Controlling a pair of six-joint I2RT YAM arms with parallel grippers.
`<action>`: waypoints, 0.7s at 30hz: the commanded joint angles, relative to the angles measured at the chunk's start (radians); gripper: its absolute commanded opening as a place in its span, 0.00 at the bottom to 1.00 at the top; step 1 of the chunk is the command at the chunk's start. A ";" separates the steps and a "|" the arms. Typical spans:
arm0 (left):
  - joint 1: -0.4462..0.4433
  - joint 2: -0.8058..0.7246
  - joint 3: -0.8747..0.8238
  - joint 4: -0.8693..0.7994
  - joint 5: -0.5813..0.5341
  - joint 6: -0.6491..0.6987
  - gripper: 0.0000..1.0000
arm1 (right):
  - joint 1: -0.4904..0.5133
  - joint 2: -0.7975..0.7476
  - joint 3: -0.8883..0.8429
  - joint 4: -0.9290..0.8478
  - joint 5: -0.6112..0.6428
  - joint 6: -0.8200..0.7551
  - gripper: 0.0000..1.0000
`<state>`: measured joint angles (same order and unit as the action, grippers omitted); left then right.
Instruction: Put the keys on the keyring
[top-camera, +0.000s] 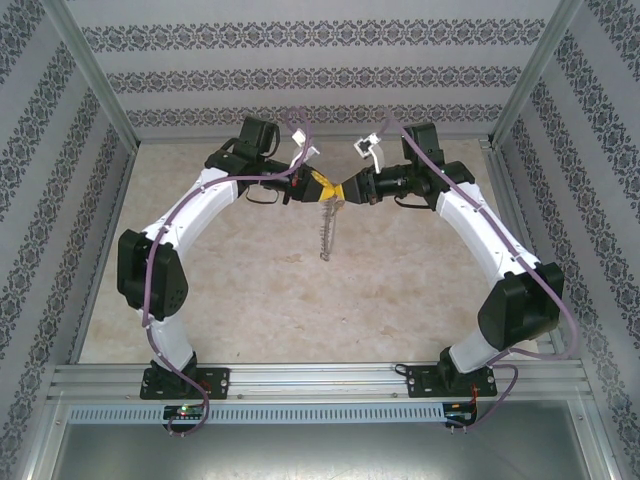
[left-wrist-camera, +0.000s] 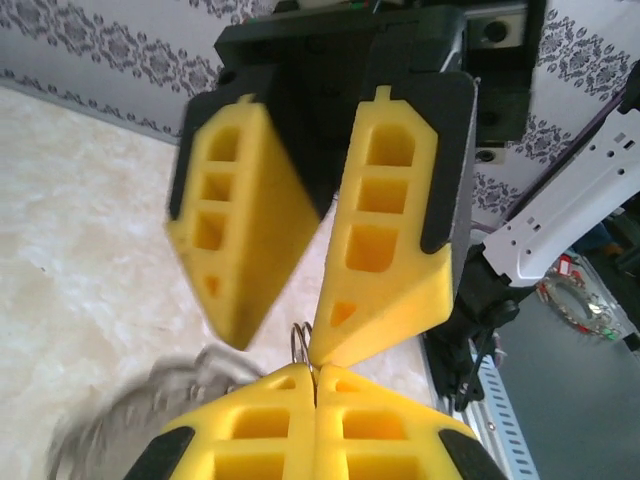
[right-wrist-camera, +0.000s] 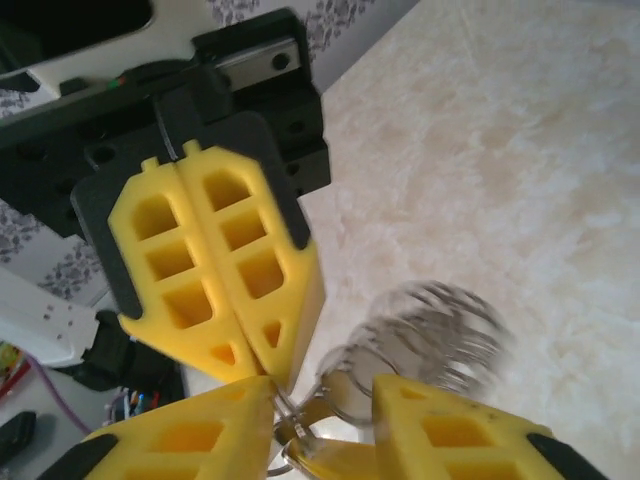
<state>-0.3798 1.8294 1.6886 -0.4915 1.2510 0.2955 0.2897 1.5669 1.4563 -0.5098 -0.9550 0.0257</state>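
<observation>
Keyring (top-camera: 325, 228): hangs down-frame, long axis vertical, from left end effector (top-camera: 321, 187), which is clenched on it
Right end effector (top-camera: 349, 190): unclenched, just right of it

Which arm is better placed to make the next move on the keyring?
Right, probably: the right gripper is open at the keyring, free to act; the left gripper is shut on it, holding it up.
</observation>
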 joint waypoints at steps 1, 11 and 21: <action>-0.035 -0.025 -0.028 0.077 -0.013 -0.037 0.00 | -0.012 -0.028 -0.008 0.187 -0.059 0.079 0.37; -0.035 -0.024 -0.019 0.087 -0.014 -0.025 0.00 | -0.062 -0.069 -0.099 0.288 -0.056 0.152 0.40; -0.036 -0.026 -0.007 0.064 -0.022 0.002 0.00 | -0.104 -0.159 -0.252 0.371 -0.079 0.185 0.40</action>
<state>-0.4114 1.8229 1.6596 -0.4366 1.2175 0.2745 0.1917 1.4670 1.2366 -0.2123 -1.0042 0.1852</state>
